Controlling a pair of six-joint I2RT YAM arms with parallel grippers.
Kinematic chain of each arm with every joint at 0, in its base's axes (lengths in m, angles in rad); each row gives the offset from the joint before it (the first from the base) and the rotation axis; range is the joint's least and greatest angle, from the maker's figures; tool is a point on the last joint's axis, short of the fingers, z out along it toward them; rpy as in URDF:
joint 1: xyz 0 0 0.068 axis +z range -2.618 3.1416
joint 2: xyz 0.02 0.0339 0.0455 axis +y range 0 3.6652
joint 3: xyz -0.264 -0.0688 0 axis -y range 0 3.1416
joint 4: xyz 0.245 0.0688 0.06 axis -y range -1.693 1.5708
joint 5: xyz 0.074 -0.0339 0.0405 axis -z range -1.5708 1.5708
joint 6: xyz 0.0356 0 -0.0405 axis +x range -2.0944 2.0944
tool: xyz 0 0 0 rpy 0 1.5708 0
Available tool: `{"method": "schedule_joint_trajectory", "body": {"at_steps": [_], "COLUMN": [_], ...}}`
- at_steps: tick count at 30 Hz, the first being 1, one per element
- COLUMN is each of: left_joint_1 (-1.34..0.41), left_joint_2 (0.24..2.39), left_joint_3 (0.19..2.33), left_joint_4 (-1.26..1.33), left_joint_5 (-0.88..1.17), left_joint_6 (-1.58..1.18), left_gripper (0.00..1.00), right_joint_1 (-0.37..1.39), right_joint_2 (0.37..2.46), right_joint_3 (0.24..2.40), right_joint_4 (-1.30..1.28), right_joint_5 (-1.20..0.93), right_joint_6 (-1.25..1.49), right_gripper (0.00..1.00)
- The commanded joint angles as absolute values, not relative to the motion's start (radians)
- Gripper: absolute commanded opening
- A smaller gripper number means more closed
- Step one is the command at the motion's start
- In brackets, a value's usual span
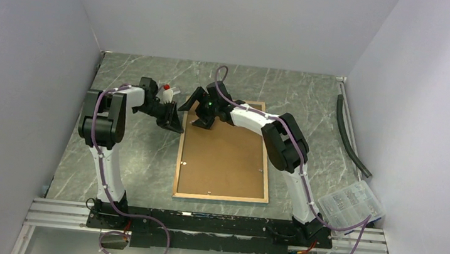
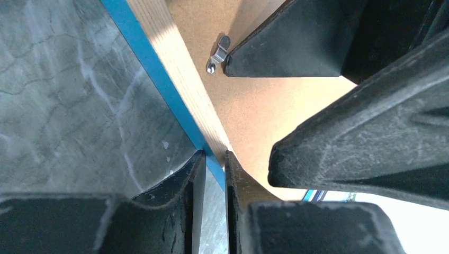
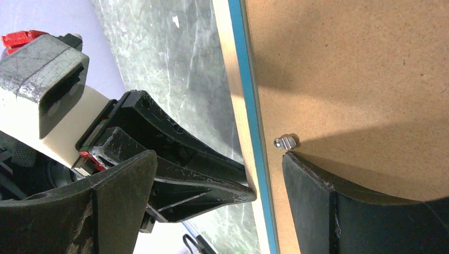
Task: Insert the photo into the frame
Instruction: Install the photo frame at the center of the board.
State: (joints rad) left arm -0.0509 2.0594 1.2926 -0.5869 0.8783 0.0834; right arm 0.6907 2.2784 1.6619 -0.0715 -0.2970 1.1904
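The grey marbled surface (image 1: pixel 131 155) carries the frame (image 1: pixel 220 197) face down at its centre, pale wood rim up, turquoise edge showing along its left side. A brown backing board (image 1: pixel 222 158) fills the frame. At the far-left corner, the left gripper (image 2: pixel 212 159) has its jaws pinching the frame's rim. The right gripper (image 1: pixel 193 114) hangs over the same corner, jaws spread wide, one finger on the board beside a small metal tab (image 3: pixel 284 142).
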Motion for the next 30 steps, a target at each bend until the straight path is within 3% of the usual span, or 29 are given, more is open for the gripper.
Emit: {"method": "schedule_joint_trajectory", "body": {"at_steps": [1,30], "left_joint_1": [-0.055,-0.052], "left_joint_2": [2.076,2.108], "left_joint_3": [1.256,1.254], "left_joint_4": [-0.571,-0.575], "left_joint_5": [0.815,0.820], "left_joint_6": [0.079,0.083], "left_gripper": [0.22,0.17], "right_joint_1": [0.678,0.687], "right_joint_2": [2.330,2.420], "right_joint_3": [1.693,1.783], "right_joint_4": [-0.090,-0.056], "right_joint_5": [-0.257,-0.353], "right_joint_6": [1.188,1.178], "right_gripper": [0.93,0.90]}}
